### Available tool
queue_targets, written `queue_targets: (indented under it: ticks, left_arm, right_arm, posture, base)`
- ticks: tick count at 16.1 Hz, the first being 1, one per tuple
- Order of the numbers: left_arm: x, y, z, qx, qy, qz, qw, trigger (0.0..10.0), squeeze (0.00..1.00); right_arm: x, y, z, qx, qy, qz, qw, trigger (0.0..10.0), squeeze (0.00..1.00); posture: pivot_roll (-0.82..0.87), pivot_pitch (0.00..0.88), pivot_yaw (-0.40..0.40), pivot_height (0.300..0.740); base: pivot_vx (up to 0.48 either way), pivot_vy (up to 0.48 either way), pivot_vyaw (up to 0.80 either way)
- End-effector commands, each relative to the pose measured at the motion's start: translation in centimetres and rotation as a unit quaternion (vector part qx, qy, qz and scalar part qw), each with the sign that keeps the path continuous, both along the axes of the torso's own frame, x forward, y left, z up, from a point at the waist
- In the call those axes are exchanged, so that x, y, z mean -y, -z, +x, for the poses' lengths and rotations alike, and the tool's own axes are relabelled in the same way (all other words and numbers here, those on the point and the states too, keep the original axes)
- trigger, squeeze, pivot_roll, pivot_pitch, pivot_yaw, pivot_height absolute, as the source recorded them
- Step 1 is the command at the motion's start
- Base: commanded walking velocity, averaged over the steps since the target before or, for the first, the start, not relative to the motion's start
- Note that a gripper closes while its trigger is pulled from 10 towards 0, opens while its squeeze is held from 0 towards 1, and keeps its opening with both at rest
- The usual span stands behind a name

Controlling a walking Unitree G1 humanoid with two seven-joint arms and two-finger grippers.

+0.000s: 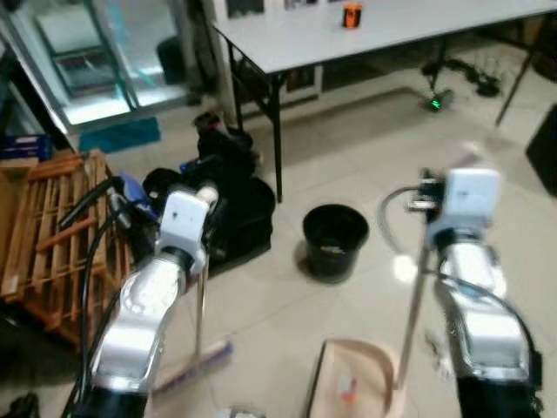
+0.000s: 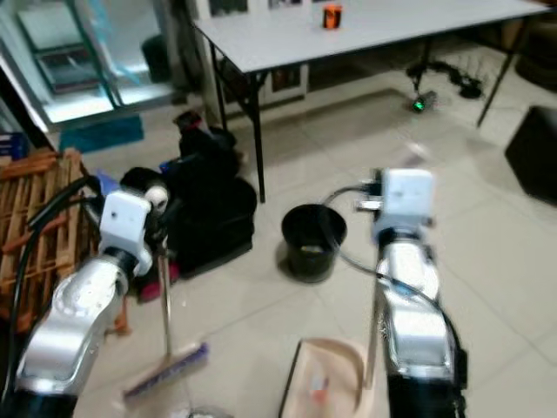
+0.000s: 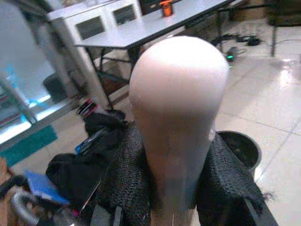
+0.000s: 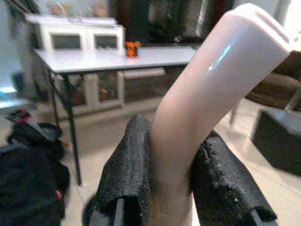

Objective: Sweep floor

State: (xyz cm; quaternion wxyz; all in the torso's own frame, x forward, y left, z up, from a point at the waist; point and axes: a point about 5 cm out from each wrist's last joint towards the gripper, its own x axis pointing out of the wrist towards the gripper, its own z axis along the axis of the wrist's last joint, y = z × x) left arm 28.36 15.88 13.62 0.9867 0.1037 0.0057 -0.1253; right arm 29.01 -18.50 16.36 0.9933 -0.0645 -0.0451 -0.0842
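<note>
- The pale tiled floor (image 1: 348,148) carries everything here, with glare spots on its right side.
- A long grey table (image 1: 365,30) on black legs stands at the floor's far edge, an orange cup (image 1: 352,15) on its top.
- A wooden slatted crate (image 1: 61,235) sits against the floor's left edge.
- A heap of black bags (image 1: 231,205) lies by the table's near left leg.
- A black bucket (image 1: 335,239) stands on the floor just right of the bags, between the two arms.
- The beige dustpan (image 1: 357,383) rests on the floor at the near edge, with small bits of litter inside; its upright handle (image 1: 413,313) rises to the right pincer (image 4: 174,188), whose black padded fingers (image 4: 129,174) are clamped on either side of the handle's curved top.
- The broom (image 2: 165,366) stands to the left of the dustpan, its brush head on the floor near the near edge; its thin pole runs up to the left pincer (image 3: 176,188), closed around the pole just below its rounded pale tip (image 3: 178,89).
</note>
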Motion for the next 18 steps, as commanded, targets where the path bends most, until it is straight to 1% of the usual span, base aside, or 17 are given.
queue_targets:
  ticks: [1, 3, 5, 6, 8, 9, 11, 13, 15, 18]
  left_arm:
    - [0.1, -0.5, 0.0, 0.012, 0.002, 0.004, 1.0, 10.0, 0.0]
    - [0.4, -0.4, -0.1, 0.017, 0.007, 0.014, 1.0, 10.0, 0.0]
    - [0.4, -0.3, -0.1, 0.019, 0.004, 0.014, 1.0, 10.0, 0.0]
    - [0.4, -0.4, -0.1, 0.02, 0.003, 0.012, 1.0, 10.0, 0.0]
    - [0.5, -0.7, -0.1, 0.017, 0.004, -0.009, 1.0, 10.0, 0.0]
    - [0.5, -0.6, 0.0, 0.017, 0.001, -0.006, 1.0, 10.0, 0.0]
    - [0.4, -0.7, -0.1, 0.027, -0.002, -0.006, 1.0, 10.0, 0.0]
    - [0.3, -1.5, 0.1, 0.05, -0.018, -0.024, 0.998, 10.0, 0.0]
    - [0.4, -1.8, 0.2, 0.06, -0.017, -0.029, 0.998, 10.0, 0.0]
    - [0.7, -2.5, 0.5, 0.072, -0.011, -0.037, 0.997, 10.0, 0.0]
  right_arm:
    - [-0.3, -1.5, 0.0, 0.026, -0.001, -0.01, 1.0, 10.0, 0.0]
    - [-0.3, -1.5, -0.2, 0.022, 0.0, -0.008, 1.0, 10.0, 0.0]
    - [-0.3, -1.4, -0.4, 0.019, 0.001, -0.005, 1.0, 10.0, 0.0]
    - [-0.3, -1.4, -0.5, 0.019, 0.003, -0.004, 1.0, 10.0, 0.0]
    - [0.0, -1.6, -0.5, 0.023, 0.012, -0.007, 1.0, 10.0, 0.0]
    - [0.1, -1.6, -0.5, 0.023, 0.012, -0.008, 1.0, 10.0, 0.0]
    - [0.1, -1.6, -0.6, 0.022, 0.013, -0.009, 1.0, 10.0, 0.0]
    - [0.2, -1.7, -0.7, 0.024, 0.016, -0.008, 1.0, 10.0, 0.0]
    - [0.3, -1.9, -0.7, 0.031, 0.02, -0.005, 0.999, 10.0, 0.0]
    - [0.4, -2.4, -0.7, 0.045, 0.026, -0.002, 0.999, 10.0, 0.0]
  posture:
    - [-0.02, 0.026, 0.031, 0.74]
    - [-0.02, 0.027, 0.027, 0.74]
    - [-0.02, 0.025, 0.022, 0.74]
    - [-0.02, 0.027, 0.021, 0.74]
    - [-0.02, 0.035, 0.017, 0.74]
    - [-0.02, 0.036, 0.014, 0.74]
    - [-0.02, 0.038, 0.011, 0.74]
    - [-0.02, 0.042, 0.008, 0.74]
    - [-0.03, 0.045, 0.011, 0.74]
    - [-0.03, 0.048, 0.02, 0.74]
  base:
    - [0.0, 0.0, -0.8]
    - [0.0, 0.0, -0.8]
    - [0.0, 0.0, -0.8]
    - [0.0, 0.0, -0.8]
    - [0.0, 0.0, -0.8]
    - [0.0, 0.0, -0.8]
    - [0.0, 0.0, -0.8]
    - [0.0, 0.0, -0.8]
    - [0.0, 0.0, -0.8]
    - [0.355, 0.0, -0.8]
